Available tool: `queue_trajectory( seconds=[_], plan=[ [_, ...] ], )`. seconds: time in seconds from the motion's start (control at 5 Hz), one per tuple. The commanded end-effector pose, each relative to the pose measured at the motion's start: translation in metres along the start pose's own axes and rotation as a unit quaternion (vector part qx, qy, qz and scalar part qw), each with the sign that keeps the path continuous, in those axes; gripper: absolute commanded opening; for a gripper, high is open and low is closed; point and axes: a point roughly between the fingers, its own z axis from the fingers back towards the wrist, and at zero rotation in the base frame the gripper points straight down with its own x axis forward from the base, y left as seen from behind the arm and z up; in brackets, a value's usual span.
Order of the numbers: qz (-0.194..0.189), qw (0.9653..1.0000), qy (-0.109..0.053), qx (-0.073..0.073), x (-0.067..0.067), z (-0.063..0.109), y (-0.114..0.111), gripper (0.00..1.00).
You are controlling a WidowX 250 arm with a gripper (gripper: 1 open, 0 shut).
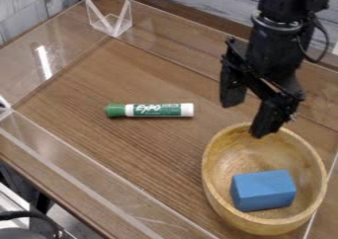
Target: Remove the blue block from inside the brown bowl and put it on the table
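Observation:
The blue block (264,190) lies inside the brown bowl (224,180) at the front right of the table (119,149). The block rests on the bowl's floor, a little in front of its middle. My gripper (252,109) hangs over the bowl's far rim, above and behind the block. Its two black fingers (271,116) stand apart and point down with nothing between them. The gripper is open and touches neither the bowl nor the block.
A green-labelled marker (149,110) lies flat on the table left of the bowl. Low clear acrylic walls (53,174) edge the tabletop. A clear angled acrylic piece (109,16) stands at the far left corner.

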Motion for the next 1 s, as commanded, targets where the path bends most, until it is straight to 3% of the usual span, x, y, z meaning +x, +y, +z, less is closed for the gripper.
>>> queue_trajectory(
  seconds=[0.0,0.4,0.8],
  plan=[
    [-0.026,0.9991,-0.031,0.008,0.003,0.013,-0.008,1.00],
    [-0.084,0.9954,-0.042,0.022,0.008,0.003,-0.032,1.00],
    [-0.104,0.9929,-0.052,0.028,0.012,-0.008,-0.042,1.00]
  ],
)
